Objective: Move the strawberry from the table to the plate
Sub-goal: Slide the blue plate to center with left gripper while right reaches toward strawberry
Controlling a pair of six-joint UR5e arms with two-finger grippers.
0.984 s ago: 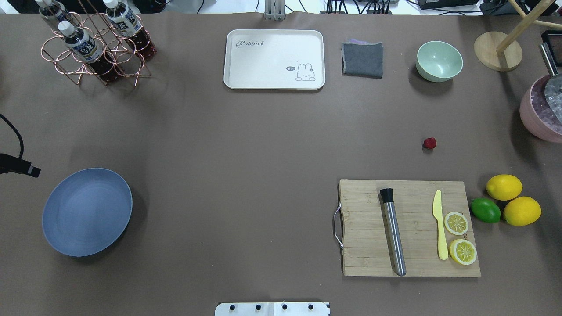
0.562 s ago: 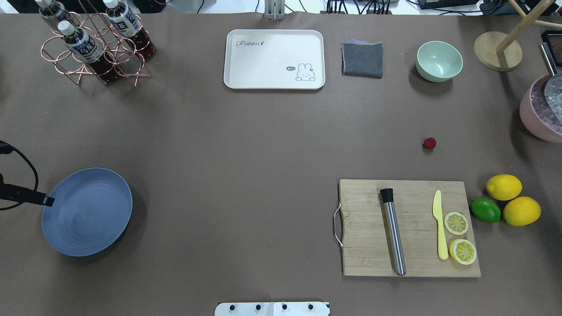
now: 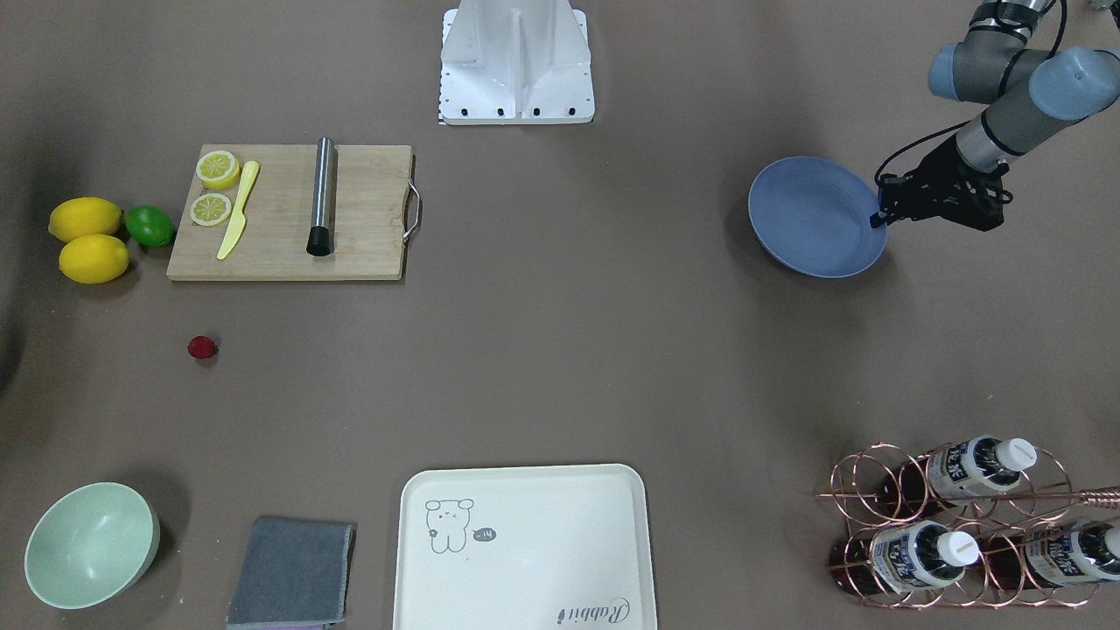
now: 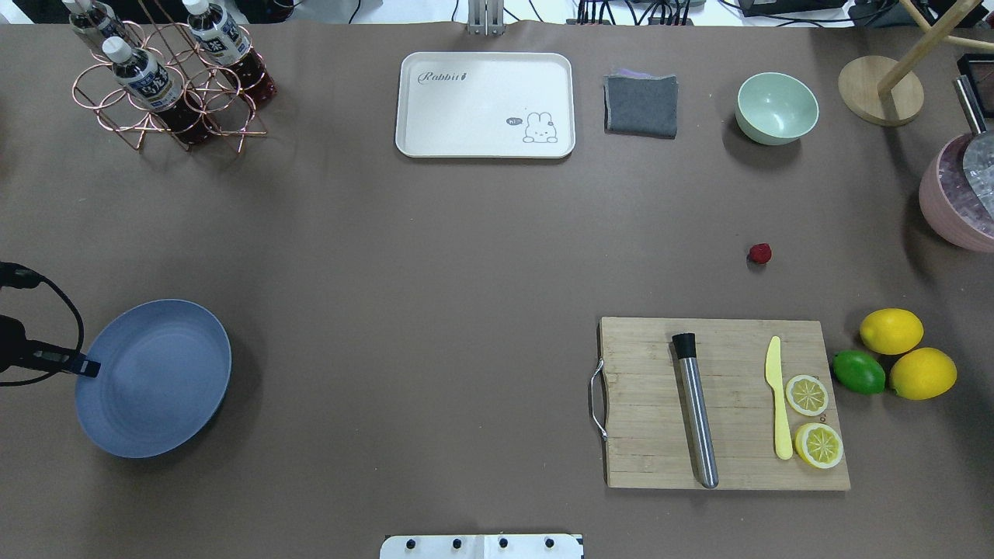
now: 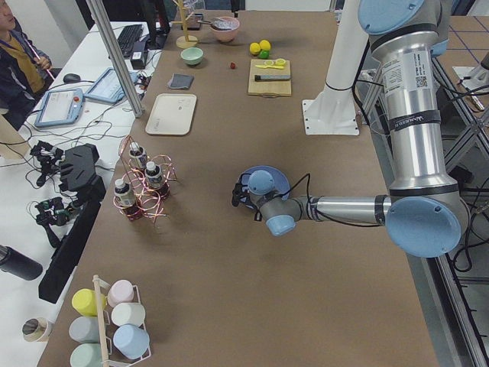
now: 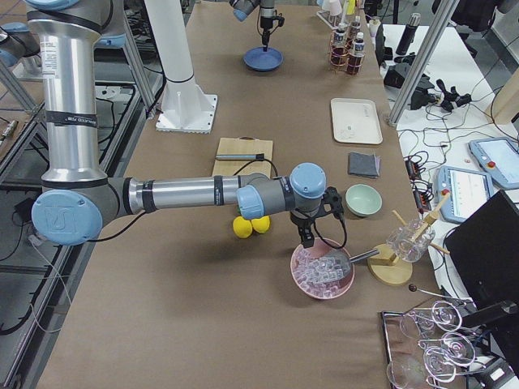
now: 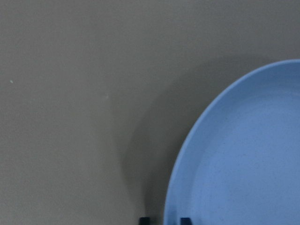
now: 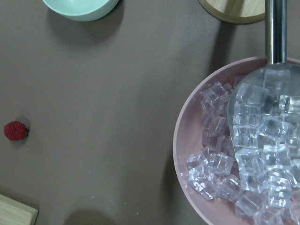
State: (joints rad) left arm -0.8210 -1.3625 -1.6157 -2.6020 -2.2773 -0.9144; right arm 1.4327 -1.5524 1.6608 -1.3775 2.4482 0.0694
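The strawberry [image 4: 760, 253] is lying on the desk [image 4: 466, 256], well apart from the plate [image 4: 155, 380]. The left jaws are apparently clamping the plate rim; the state of the right jaws cannot be told. Hazard: the one-sided rim grip slipping, tipping the plate.

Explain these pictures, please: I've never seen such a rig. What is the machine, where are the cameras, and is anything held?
Two robot arms stand at one table. Two pictures look down from above, two from the table's ends, two from cameras on the wrists. The strawberry lies on the table near a cutting board with lemon slices, far from the blue plate. The left tool has its fingertips either side of the plate's rim; whether they pinch it is unclear. The right tool hangs near a pink bowl of ice. The strawberry is not held.
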